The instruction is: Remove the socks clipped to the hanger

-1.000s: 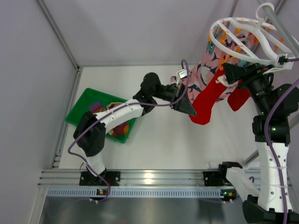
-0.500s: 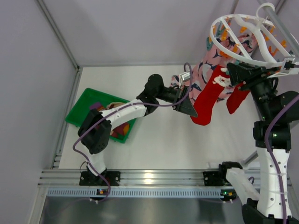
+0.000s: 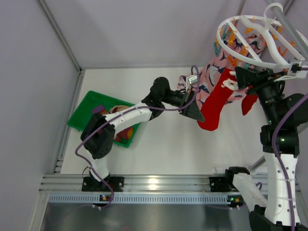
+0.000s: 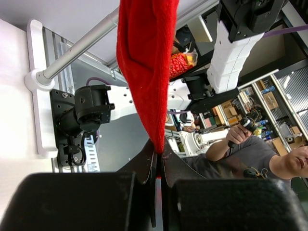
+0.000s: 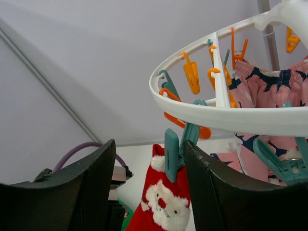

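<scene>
red sock on its peg, toe in the left gripper

we see the long red sock [image 3: 214, 102] hanging right of centre in the top view. its cuff is up at the hanger [image 3: 222, 41] and its toe drops toward the middle of the frame. in the right wrist view a teal peg [image 5: 172, 153] under the white ring bites the cuff, which carries a santa face. the hanger sits tilted in the upper right corner of the top view.

the left gripper [image 3: 198, 114] has its fingers pressed together on the toe end of the sock. in the left wrist view the red fabric runs down the middle of the frame and vanishes between the two closed black fingers [image 4: 144, 168]. the right gripper [image 3: 238, 76] is up at the cuff, just under the ring. its wrist view shows the fingers spread wide, with the teal peg and the cuff between them. we cannot tell if either finger touches the peg.

the pink cloth [image 3: 211, 72] with navy print hangs behind the sock. at centre left of the top view, a green tray [image 3: 84, 108] on the white table [image 3: 163, 149] holds other socks [image 3: 122, 134].
</scene>
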